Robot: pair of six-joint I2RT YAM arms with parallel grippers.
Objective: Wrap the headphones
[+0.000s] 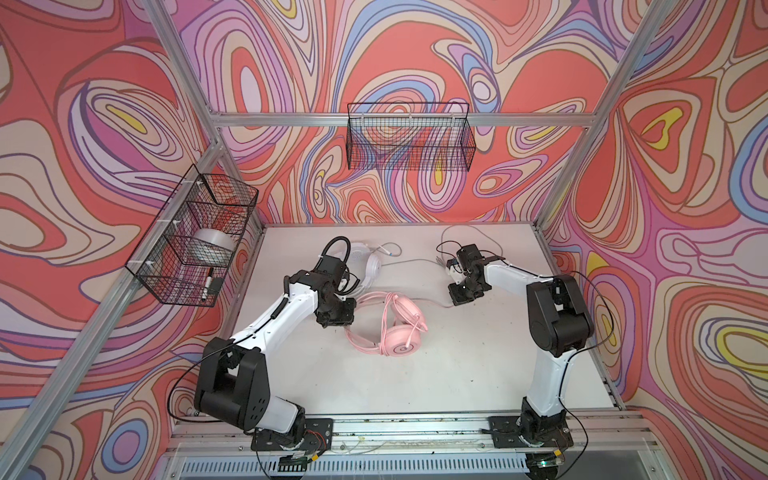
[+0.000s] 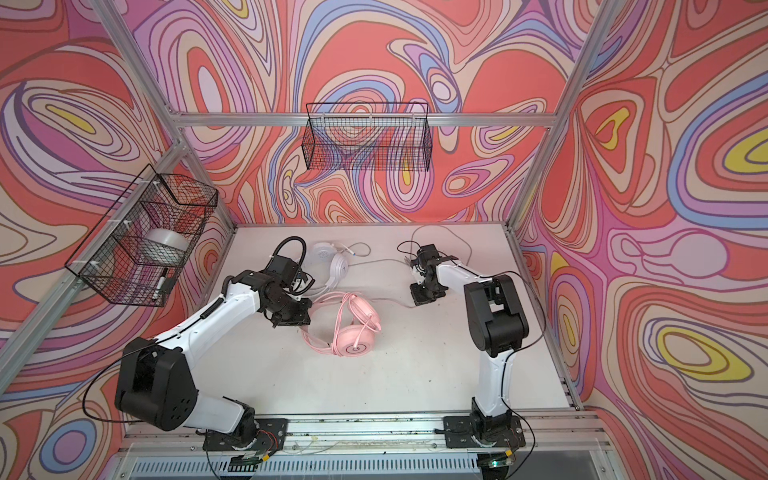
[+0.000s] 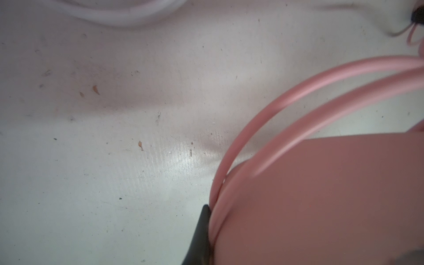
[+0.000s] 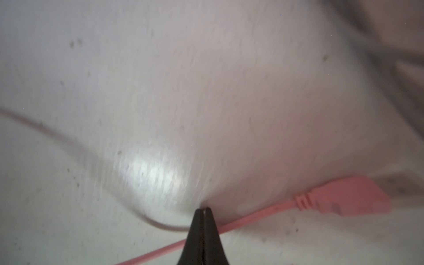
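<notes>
Close against the left wrist lens: pink headset [image 3: 321, 195], a broad pad filling the corner, with two strands of pink cord [image 3: 286, 96] curving across it. Clamped there, left gripper [image 1: 337, 319]: one black finger pressed to the strands and the pad edge, the other hidden behind the pink. Judged a closed grip on the pink headset at its left side, in the middle of the table [image 1: 415, 374] in both top views.

Closed tip to tip: right gripper [image 4: 204, 210], low over the table, to the right of the pink headset. Behind the shut fingers, pink cord crossing, with the plug [image 4: 348, 199] just beyond. Pinched or merely lying underneath: cannot tell.

Progress, as a judgement: partly done. Several turns of pink cord already draped over band and cup. Tail trailing loose toward the right gripper, so winding unfinished and the end not tucked.

Beyond the left gripper, toward the back of the table: white headset [image 1: 370, 266], apart from both grippers. Across the back toward the right corner, grey cord [image 1: 411, 261] sprawled unwound. Not yet begun, by the look of it.

Left to do: finish the pink tail, then wrap the whole grey cord.
</notes>
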